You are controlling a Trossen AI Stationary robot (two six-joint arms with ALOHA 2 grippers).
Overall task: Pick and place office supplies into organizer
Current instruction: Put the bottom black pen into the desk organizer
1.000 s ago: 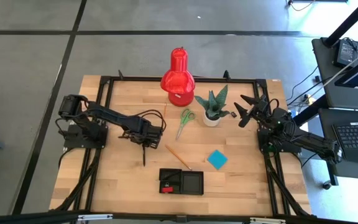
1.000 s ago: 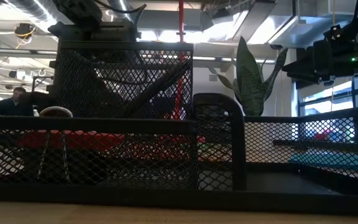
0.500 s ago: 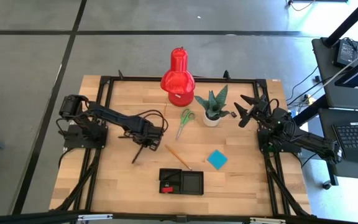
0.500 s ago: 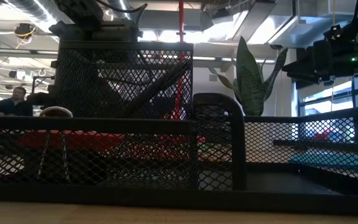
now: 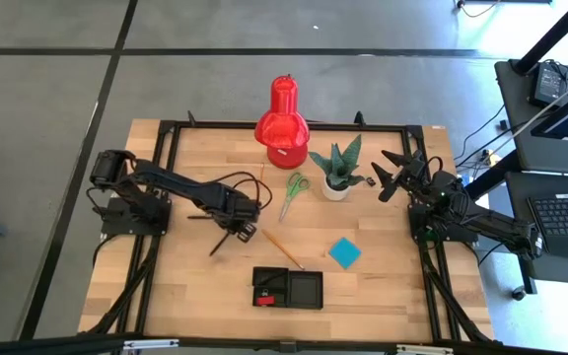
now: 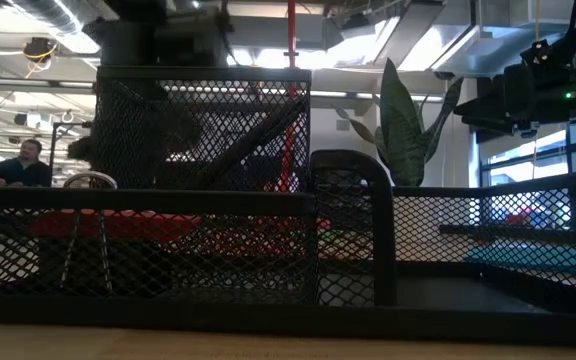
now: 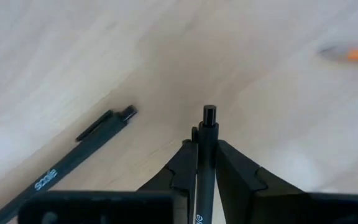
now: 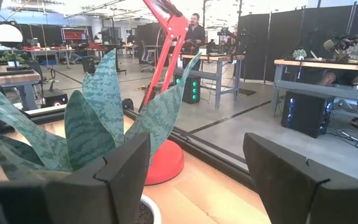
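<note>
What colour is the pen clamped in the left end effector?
Black, with pale lettering on its barrel; the pen shows best in the left wrist view.

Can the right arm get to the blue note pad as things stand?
Probably yes. The right end effector hangs open beside the plant, holding nothing, and the blue note pad lies flat on bare table on its side, with nothing between them.

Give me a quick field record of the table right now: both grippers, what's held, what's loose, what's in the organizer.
left gripper: shut on black pen, mid-table
second pen: lying loose on the wood beside it
right gripper: open, empty, waiting near plant
organizer: red piece in left compartment
still out: pencil, scissors, note pad
</note>
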